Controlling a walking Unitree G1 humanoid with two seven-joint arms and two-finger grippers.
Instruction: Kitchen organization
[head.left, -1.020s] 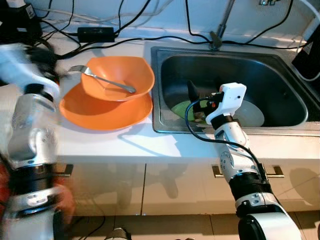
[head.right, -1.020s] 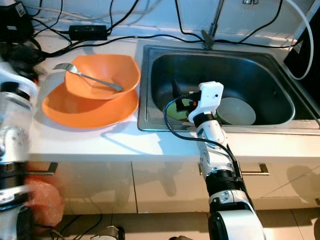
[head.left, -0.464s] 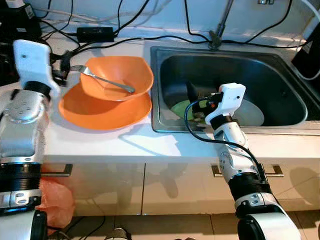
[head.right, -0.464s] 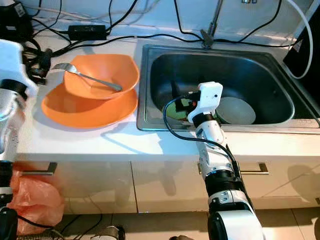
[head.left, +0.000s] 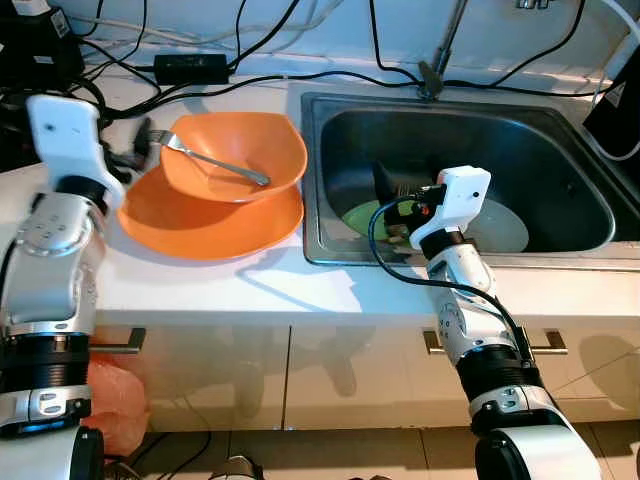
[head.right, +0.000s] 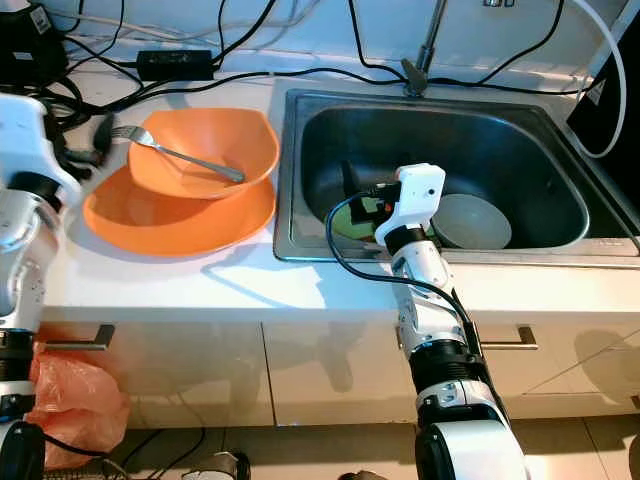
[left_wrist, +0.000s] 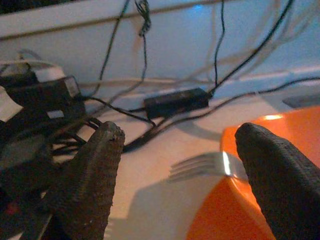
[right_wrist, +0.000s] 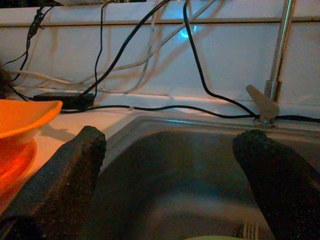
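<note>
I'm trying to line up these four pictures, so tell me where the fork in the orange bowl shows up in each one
Left eye view: fork lies across the orange bowl, tines at its left rim.
Right eye view: same place, left of the sink.
Left wrist view: tines poke over the bowl's rim between the left gripper fingers.
Right wrist view: I can't make it out.
Shared landmark: the orange bowl.

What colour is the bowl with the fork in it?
Orange. The bowl sits on an orange plate; clearest in the left eye view.

black cables, power adapter at back of counter; faucet.
</note>
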